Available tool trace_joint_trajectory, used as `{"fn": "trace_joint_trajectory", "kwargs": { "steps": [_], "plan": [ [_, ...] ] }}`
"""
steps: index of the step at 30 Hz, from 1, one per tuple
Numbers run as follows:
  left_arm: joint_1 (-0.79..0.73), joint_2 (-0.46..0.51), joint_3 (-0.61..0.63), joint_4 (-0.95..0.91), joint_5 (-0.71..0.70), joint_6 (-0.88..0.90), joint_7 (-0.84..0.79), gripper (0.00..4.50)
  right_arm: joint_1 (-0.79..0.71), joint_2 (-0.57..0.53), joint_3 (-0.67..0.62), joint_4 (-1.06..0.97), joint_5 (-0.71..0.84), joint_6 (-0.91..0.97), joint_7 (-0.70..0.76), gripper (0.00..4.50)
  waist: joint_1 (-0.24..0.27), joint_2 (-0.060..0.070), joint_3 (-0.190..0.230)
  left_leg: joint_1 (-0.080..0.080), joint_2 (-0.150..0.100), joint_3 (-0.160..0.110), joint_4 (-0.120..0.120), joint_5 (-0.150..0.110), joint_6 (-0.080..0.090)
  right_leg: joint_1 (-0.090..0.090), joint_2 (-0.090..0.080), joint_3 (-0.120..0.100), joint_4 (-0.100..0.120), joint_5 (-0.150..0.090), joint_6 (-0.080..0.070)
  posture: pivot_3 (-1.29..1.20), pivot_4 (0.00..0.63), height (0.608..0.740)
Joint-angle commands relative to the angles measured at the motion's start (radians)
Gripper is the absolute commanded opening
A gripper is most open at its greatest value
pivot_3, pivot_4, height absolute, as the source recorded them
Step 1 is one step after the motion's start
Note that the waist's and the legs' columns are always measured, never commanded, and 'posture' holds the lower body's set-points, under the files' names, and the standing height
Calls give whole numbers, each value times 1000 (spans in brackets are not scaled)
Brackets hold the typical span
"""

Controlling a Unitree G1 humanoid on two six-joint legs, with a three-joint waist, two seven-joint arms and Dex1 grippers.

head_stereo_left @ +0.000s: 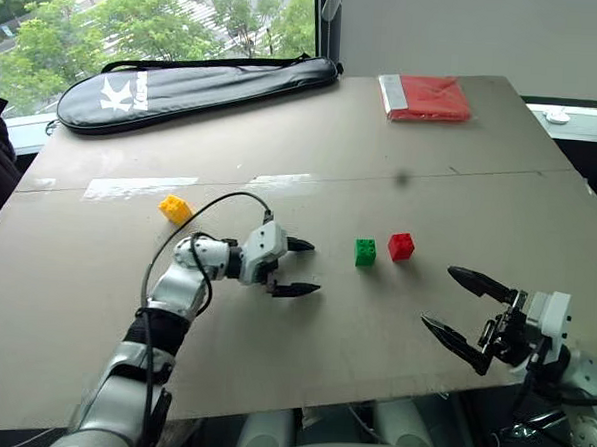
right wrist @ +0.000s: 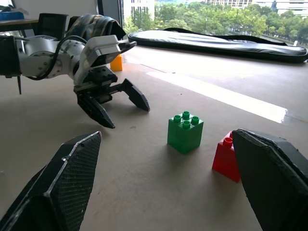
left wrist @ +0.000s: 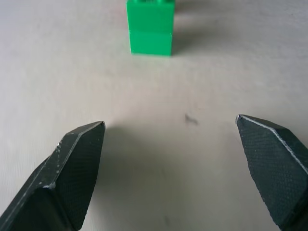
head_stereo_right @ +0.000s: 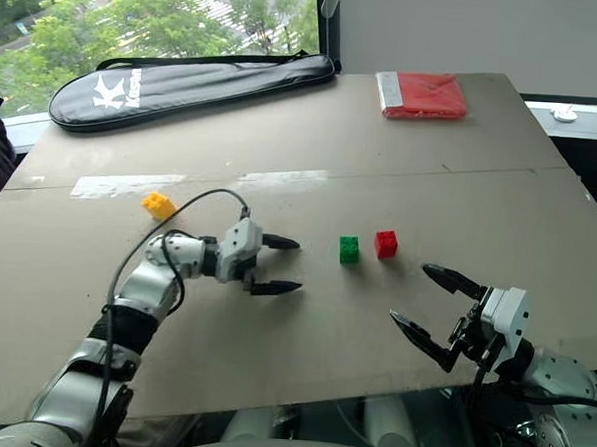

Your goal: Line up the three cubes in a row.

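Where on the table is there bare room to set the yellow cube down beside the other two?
Bare board lies between the open left gripper and the green cube, and right of the red cube toward the table edge. The near strip is tight: the open right gripper hangs there. The yellow cube sits apart, left.

Black racket bag (head_stereo_left: 196, 86), white logo mark resembling a "K" with short lettering beside it, lettering too small to read
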Motion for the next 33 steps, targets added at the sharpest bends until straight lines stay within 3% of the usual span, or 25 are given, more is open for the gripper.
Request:
{"fn": "trace_joint_trajectory", "kwargs": {
  "steps": [1, 6, 11, 25, 33],
  "plan": [
    [100, -21, 165, -138, -66, 72, 212, 4442, -46, -2, 16, -28, 37, 22, 6, 4500, 11, 0, 1, 0, 0, 0, 0, 0, 0, 0, -1, 0, 0, -1, -1, 0, 150, 707],
    [244, -97, 370, -304, -131, 127, 481, 4442, -115, -3, 46, -10, 52, 49, 17, 4500, 26, -3, 3, -1, 0, 0, 2, 0, 0, 0, -3, -1, -1, -1, -1, 0, 150, 707],
    [266, -83, 453, -270, -131, 118, 567, 4442, -186, 2, 71, 18, 72, 76, 39, 4500, 33, -5, 4, -2, -3, 0, 1, 0, 0, 0, -3, -2, -1, 0, 1, 0, 150, 707],
    [-116, 123, 368, 404, 7, -104, 441, 4442, -186, 29, 78, 13, 42, 67, 6, 4500, 42, -5, 5, -4, -4, 3, 1, 0, 0, 0, -2, -4, -2, 4, -1, 0, 150, 707],
    [-381, 130, 234, 814, 128, -108, 367, 4442, -164, 26, 64, -2, 30, 53, -13, 4500, 43, -8, 6, -4, -5, 2, 2, 0, 0, 0, -2, -6, -1, 4, 0, 0, 150, 707]
  ]
}}
